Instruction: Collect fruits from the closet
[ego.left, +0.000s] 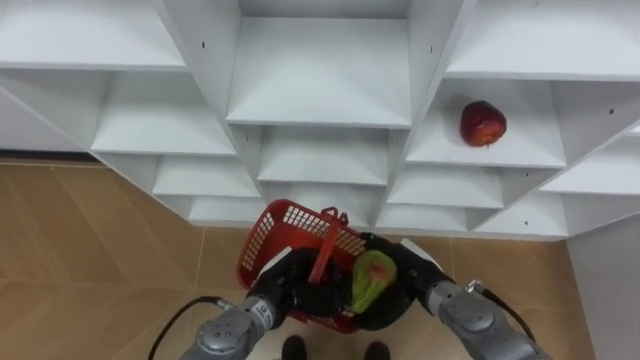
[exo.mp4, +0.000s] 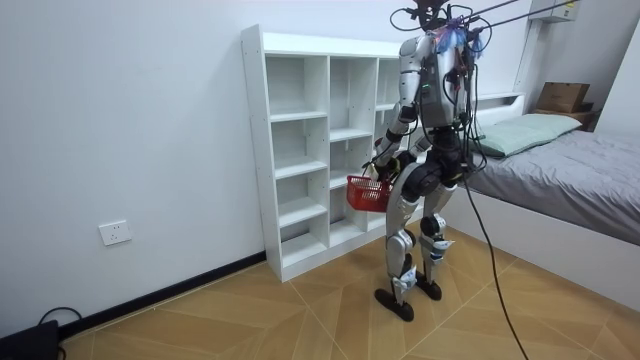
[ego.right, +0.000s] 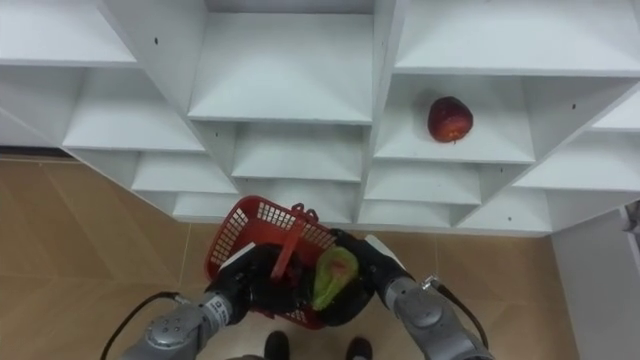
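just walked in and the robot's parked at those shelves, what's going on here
The robot stands facing the white shelf unit. Its left hand grips a red basket in front of its body. Its right hand is open beside a green fruit at the basket's right side. A red apple sits untouched on a shelf in the unit's right column.
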